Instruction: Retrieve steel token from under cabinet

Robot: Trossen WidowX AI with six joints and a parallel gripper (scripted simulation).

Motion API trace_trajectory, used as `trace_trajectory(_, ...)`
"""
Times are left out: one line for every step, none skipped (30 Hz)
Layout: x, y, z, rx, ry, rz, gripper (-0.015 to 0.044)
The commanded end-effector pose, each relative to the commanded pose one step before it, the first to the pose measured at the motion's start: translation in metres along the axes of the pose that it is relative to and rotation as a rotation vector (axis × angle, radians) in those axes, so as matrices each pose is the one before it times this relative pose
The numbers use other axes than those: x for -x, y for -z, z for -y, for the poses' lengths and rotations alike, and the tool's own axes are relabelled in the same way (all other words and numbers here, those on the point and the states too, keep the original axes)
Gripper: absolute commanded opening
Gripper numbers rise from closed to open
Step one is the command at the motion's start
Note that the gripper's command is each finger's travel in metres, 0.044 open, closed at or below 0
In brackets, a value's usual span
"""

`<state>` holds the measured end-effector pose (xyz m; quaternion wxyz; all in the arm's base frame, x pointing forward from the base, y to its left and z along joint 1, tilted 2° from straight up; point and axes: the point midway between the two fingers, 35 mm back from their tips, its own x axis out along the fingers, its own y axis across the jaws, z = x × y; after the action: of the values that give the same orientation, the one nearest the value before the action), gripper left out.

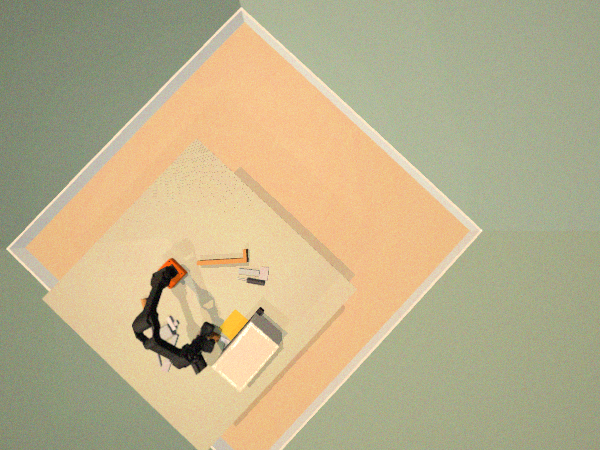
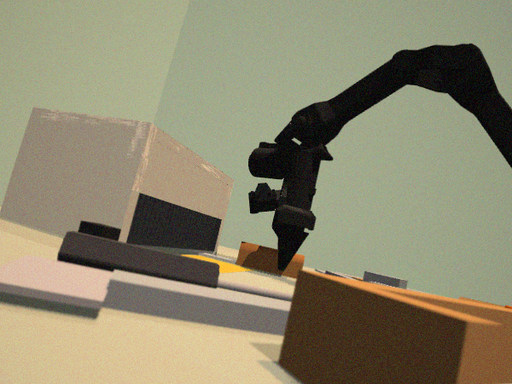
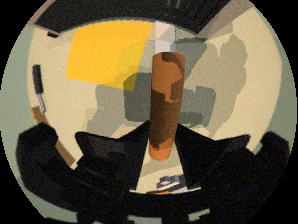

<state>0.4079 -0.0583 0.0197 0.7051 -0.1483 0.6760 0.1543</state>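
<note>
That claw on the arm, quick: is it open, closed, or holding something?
Gripper: closed on a brown stick that points toward the cabinet.

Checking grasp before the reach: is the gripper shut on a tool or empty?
Shut on a tool. The gripper pinches a brown stick, which in the wrist view runs from between the fingers toward the cabinet.

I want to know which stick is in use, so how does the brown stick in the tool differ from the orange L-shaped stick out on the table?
The brown stick is clamped in the tool; the orange L-shaped stick lies free on the table. The brown stick sits near the cabinet and yellow area; the orange one lies farther off. The orange one has a bent end; none shows on the brown one. Both are slender.
</note>
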Motion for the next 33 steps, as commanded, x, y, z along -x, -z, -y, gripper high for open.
trace_trajectory(-0.00111, -0.00027, -0.00790, 0.0033, -0.00576, -0.00199, 0.0000)
trace_trajectory(0.00001, -0.00002, -0.00127, 0.0000, -0.00013, 0.00001, 0.0000)
trace_trajectory(0.00000, -0.00001, -0.00131, 0.0000, -0.00013, 0.00001, 0.0000)
trace_trajectory(0.00000, -0.00001, -0.00130, 0.0000, -0.00013, 0.00000, 0.0000)
trace_trajectory(0.00000, -0.00001, -0.00126, 0.0000, -0.00013, 0.00000, 0.0000)
trace_trajectory(-0.00001, -0.00001, -0.00123, 0.0000, -0.00012, 0.00000, 0.0000)
trace_trajectory(-0.00001, 0.00000, -0.00122, 0.0000, -0.00012, 0.00000, 0.0000)
trace_trajectory(-0.00001, 0.00000, -0.00122, 0.0000, -0.00012, 0.00000, 0.0000)
trace_trajectory(-0.00002, -0.00001, -0.00123, 0.0000, -0.00012, 0.00000, 0.0000)
trace_trajectory(-0.00001, 0.00000, -0.00120, 0.0000, -0.00012, 0.00000, 0.0000)
trace_trajectory(-0.00001, 0.00000, -0.00116, 0.0000, -0.00012, 0.00000, 0.0000)
trace_trajectory(-0.00002, 0.00000, -0.00112, 0.0000, -0.00011, 0.00000, 0.0000)
trace_trajectory(-0.00001, 0.00000, -0.00108, 0.0000, -0.00011, 0.00000, 0.0000)
trace_trajectory(-0.00001, 0.00000, -0.00106, 0.0000, -0.00011, 0.00000, 0.0000)
trace_trajectory(-0.00001, 0.00000, -0.00105, 0.0000, -0.00011, 0.00000, 0.0000)
trace_trajectory(-0.00001, 0.00000, -0.00106, 0.0000, -0.00011, 0.00000, 0.0000)
trace_trajectory(-0.00001, 0.00000, -0.00108, 0.0000, -0.00011, 0.00000, 0.0000)
trace_trajectory(-0.00001, 0.00000, -0.00108, 0.0000, -0.00011, 0.00000, 0.0000)
trace_trajectory(-0.00002, 0.00000, -0.00108, 0.0000, -0.00011, 0.00000, 0.0000)
trace_trajectory(-0.00001, 0.00000, -0.00108, 0.0000, -0.00011, 0.00000, 0.0000)
trace_trajectory(-0.00001, 0.00000, -0.00109, 0.0000, -0.00011, 0.00000, 0.0000)
trace_trajectory(-0.00001, 0.00000, -0.00109, 0.0000, -0.00011, 0.00000, 0.0000)
trace_trajectory(-0.00001, 0.00000, -0.00109, 0.0000, -0.00011, 0.00000, 0.0000)
trace_trajectory(-0.00001, 0.00000, -0.00108, 0.0000, -0.00011, 0.00000, 0.0000)
trace_trajectory(-0.00002, 0.00000, -0.00108, 0.0000, -0.00011, 0.00000, 0.0000)
trace_trajectory(-0.00002, -0.00001, -0.00109, 0.0000, -0.00011, 0.00000, 0.0000)
trace_trajectory(-0.00001, 0.00000, -0.00108, 0.0000, -0.00011, 0.00000, 0.0000)
trace_trajectory(-0.00002, 0.00000, -0.00108, 0.0000, -0.00011, 0.00000, 0.0000)
trace_trajectory(-0.00001, 0.00000, -0.00108, 0.0000, -0.00011, 0.00000, 0.0000)
trace_trajectory(-0.00001, 0.00000, -0.00107, 0.0000, -0.00011, 0.00000, 0.0000)
trace_trajectory(-0.00001, 0.00000, -0.00107, 0.0000, -0.00011, 0.00000, 0.0000)
trace_trajectory(-0.00002, -0.00001, -0.00107, 0.0000, -0.00011, 0.00000, 0.0000)
trace_trajectory(-0.00001, 0.00000, -0.00107, 0.0000, -0.00011, 0.00000, 0.0000)
